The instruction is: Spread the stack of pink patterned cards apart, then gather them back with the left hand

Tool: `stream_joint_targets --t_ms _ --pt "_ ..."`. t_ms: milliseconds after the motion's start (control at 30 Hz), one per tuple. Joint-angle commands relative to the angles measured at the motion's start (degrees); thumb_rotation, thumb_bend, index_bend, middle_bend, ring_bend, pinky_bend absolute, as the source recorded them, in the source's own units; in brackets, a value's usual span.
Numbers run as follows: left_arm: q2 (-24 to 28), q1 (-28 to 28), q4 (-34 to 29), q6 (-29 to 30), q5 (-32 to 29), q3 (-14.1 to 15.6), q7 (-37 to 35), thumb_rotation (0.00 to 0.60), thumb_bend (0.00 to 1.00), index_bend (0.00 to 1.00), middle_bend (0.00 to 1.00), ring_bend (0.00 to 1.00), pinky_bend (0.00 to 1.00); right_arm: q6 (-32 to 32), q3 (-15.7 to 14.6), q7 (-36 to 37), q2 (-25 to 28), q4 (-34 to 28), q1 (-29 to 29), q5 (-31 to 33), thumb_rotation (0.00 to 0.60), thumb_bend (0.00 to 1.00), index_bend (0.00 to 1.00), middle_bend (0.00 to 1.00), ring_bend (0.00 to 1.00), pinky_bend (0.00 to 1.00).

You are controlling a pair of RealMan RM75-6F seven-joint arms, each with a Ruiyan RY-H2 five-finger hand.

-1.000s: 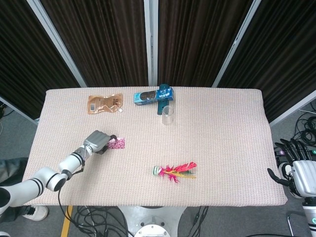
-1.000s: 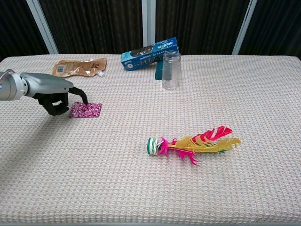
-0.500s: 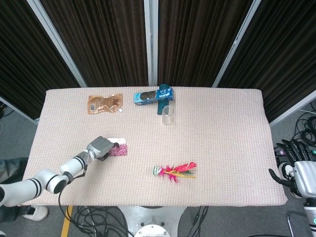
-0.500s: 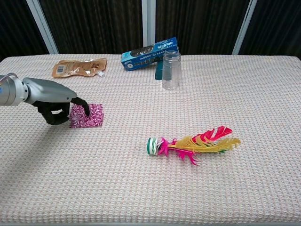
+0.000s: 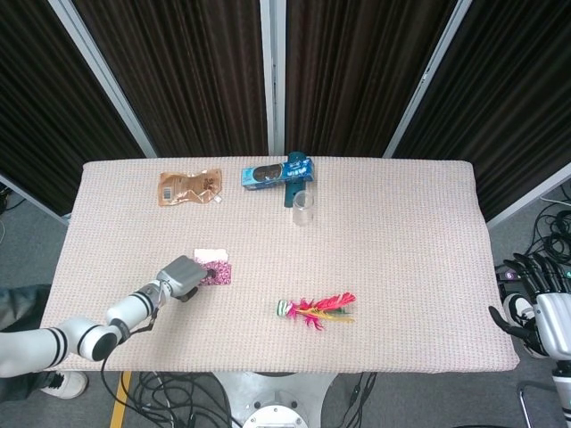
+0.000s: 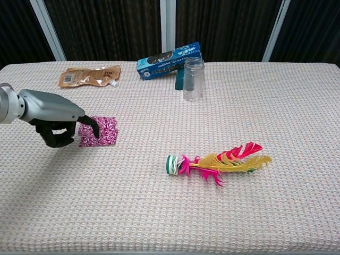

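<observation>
The pink patterned cards lie on the woven tablecloth at the left, slightly fanned, with a pale card edge showing at their far side. My left hand sits just left of them with its fingers curled, and one dark fingertip presses on the cards' left part. No card is lifted. My right hand hangs off the table's right edge, its fingers spread and nothing in it; the chest view does not show it.
A feathered shuttlecock lies at the front centre. At the back stand a clear jar, a blue box and a brown pouch.
My left hand has drawn back toward the table's front, dragging the cards under its fingertip; the stack has shifted nearer and fanned a little. The right hand has barely moved.
</observation>
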Motion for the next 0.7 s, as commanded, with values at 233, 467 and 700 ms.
stream_joint_targets --t_ms 233,467,700 --pt "-2.45 0.40 2.94 5.04 -3.76 -0.36 1.37 0.600 0.61 0.26 0.90 0.95 0.98 0.23 -0.05 0.06 0.12 -0.06 -0.27 -0.01 0.454 0.19 0.16 0.10 0.01 0.00" --pt "-5.21 0.30 6.93 3.51 -4.85 0.28 0.96 0.600 0.61 0.26 0.90 0.95 0.98 -0.01 -0.06 0.16 0.18 0.07 -0.40 0.33 0.452 0.19 0.16 0.11 0.01 0.00" --pt "-5.09 -0.18 5.73 3.07 -5.31 1.22 1.96 0.600 0.61 0.26 0.90 0.95 0.98 -0.36 -0.06 0.20 0.09 0.12 -0.32 0.41 0.452 0.19 0.16 0.10 0.01 0.00"
